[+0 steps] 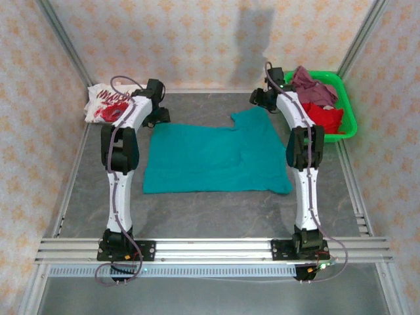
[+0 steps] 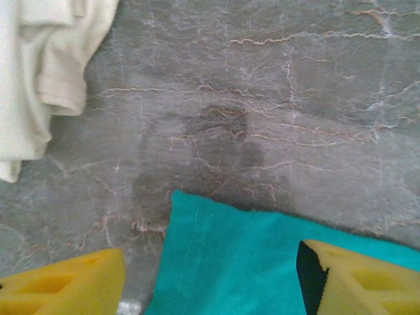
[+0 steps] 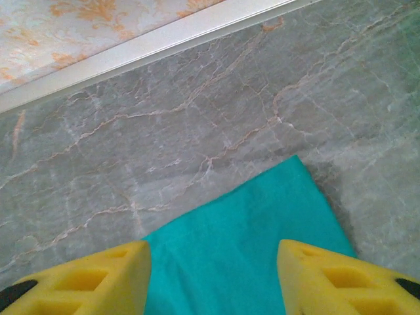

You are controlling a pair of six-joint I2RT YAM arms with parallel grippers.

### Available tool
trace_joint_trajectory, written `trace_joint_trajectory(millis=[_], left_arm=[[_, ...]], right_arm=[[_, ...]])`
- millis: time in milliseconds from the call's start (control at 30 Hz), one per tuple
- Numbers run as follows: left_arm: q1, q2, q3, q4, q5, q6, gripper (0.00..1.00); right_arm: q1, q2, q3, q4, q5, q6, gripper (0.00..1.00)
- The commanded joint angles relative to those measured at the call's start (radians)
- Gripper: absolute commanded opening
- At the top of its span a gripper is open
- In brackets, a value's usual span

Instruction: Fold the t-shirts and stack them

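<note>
A teal t-shirt [image 1: 213,157] lies folded in half lengthwise on the grey table between the arms. My left gripper [image 1: 157,111] hovers open over its far left corner [image 2: 223,262], yellow fingers [image 2: 72,285] wide apart. My right gripper [image 1: 262,97] is open above the far right sleeve corner [image 3: 256,230], the right fingertip [image 3: 335,282] over the cloth. A white t-shirt with red print [image 1: 105,104] sits folded at the far left, its pale edge [image 2: 39,72] in the left wrist view. A mauve tee [image 1: 314,83] and a red tee [image 1: 323,117] lie in the basket.
A green plastic basket [image 1: 348,108] stands at the far right corner. Aluminium frame rails [image 1: 216,249] run along the near edge and up both sides. A patterned wall [image 3: 79,26] rises just beyond the table's back rail.
</note>
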Motion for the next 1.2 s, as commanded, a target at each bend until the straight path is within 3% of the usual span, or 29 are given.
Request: trace_joint_trajectory(millis=[0, 133, 300, 433, 500, 533, 567, 767, 1000, 1167], left_arm=[[0.004, 0.039, 0.049, -0.074, -0.011, 0.021, 0.71], [0.006, 0.071, 0.058, -0.064, 0.004, 0.021, 0.68], [0.006, 0.084, 0.056, -0.055, 0.015, 0.028, 0.57], [0.006, 0.091, 0.055, -0.052, 0.024, 0.036, 0.37], [0.006, 0.091, 0.054, -0.052, 0.018, 0.040, 0.23], [0.006, 0.090, 0.054, -0.054, 0.011, 0.038, 0.12], [0.006, 0.087, 0.051, -0.054, 0.007, 0.041, 0.08], [0.007, 0.065, 0.035, -0.042, -0.025, 0.047, 0.07], [0.007, 0.059, 0.042, -0.042, -0.021, 0.053, 0.05], [0.007, 0.059, 0.054, -0.043, -0.008, 0.052, 0.04]], right_arm=[[-0.007, 0.097, 0.151, -0.110, 0.033, -0.033, 0.54], [-0.008, 0.166, 0.216, -0.102, 0.012, -0.024, 0.56], [-0.006, 0.196, 0.222, -0.088, 0.070, -0.011, 0.56], [-0.006, 0.205, 0.225, -0.077, 0.123, -0.007, 0.57], [-0.007, 0.214, 0.240, -0.081, 0.133, -0.007, 0.57], [-0.006, 0.217, 0.246, -0.087, 0.138, -0.006, 0.57], [-0.007, 0.218, 0.248, -0.088, 0.146, -0.006, 0.57], [-0.009, 0.210, 0.256, -0.056, 0.198, -0.007, 0.60], [-0.017, 0.279, 0.325, -0.053, 0.130, 0.023, 0.59], [-0.016, 0.307, 0.338, -0.029, 0.070, 0.045, 0.52]])
